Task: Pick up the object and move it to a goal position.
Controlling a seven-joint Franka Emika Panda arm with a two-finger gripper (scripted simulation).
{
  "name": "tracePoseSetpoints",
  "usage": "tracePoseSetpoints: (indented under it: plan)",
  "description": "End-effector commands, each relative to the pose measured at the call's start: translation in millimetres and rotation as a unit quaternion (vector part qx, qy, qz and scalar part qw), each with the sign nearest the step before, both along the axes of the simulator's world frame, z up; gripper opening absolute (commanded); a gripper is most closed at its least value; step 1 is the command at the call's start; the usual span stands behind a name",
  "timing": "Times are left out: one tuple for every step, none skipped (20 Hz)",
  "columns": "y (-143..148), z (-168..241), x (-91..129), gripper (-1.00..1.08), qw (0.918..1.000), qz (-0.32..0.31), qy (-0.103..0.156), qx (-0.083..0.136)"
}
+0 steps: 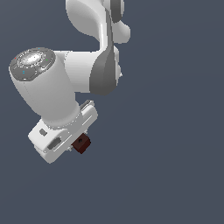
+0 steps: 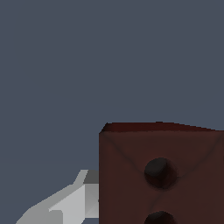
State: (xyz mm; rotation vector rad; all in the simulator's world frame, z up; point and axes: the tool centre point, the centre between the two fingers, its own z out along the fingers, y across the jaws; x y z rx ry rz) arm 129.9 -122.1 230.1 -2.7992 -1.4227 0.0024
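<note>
While the white robot hand [image 1: 75,146] grips the small dark reddish-brown dimpled brick [image 1: 81,144] between its fingers, carry it smoothly toward the goal, keeping the squeeze steady against slipping.

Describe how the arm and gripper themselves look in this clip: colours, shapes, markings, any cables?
The arm is glossy white with rounded, bulbous links and a dark grey band at one joint. A cylindrical link ends in a silver-grey disc cap with tiny coloured dots. The gripper has a boxy white body with small grey recessed marks. In the wrist view one light grey finger shows. No cables are visible.
</note>
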Motion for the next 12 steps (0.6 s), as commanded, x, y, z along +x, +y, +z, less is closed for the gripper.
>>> tracePoseSetpoints:
  plan:
    - [-3.5,5.4,4.3,-1.0,1.0,0.0,-0.001,0.0]
    - [-4.6,6.5,5.5,-1.0,1.0,0.0,-0.001,0.0]
    - [-5.6,7.5,6.6,-1.0,1.0,0.0,-0.001,0.0]
    - [-6.4,8.4,7.5,-1.0,1.0,0.0,-0.001,0.0]
    - [-7.1,9.1,8.3,-1.0,1.0,0.0,-0.001,0.0]
    - [-7.6,9.7,9.0,-1.0,1.0,0.0,-0.001,0.0]
    - [-8.1,10.2,9.5,-1.0,1.0,0.0,-0.001,0.0]
    - [-8.5,10.6,10.0,-1.0,1.0,0.0,-0.001,0.0]
    - [-8.7,10.9,10.4,-1.0,1.0,0.0,-0.001,0.0]
    - [-8.9,11.1,10.6,-1.0,1.0,0.0,-0.001,0.0]
    - [-9.0,11.2,10.8,-1.0,1.0,0.0,-0.001,0.0]
    - [-9.1,11.2,10.8,-1.0,1.0,0.0,-0.001,0.0]
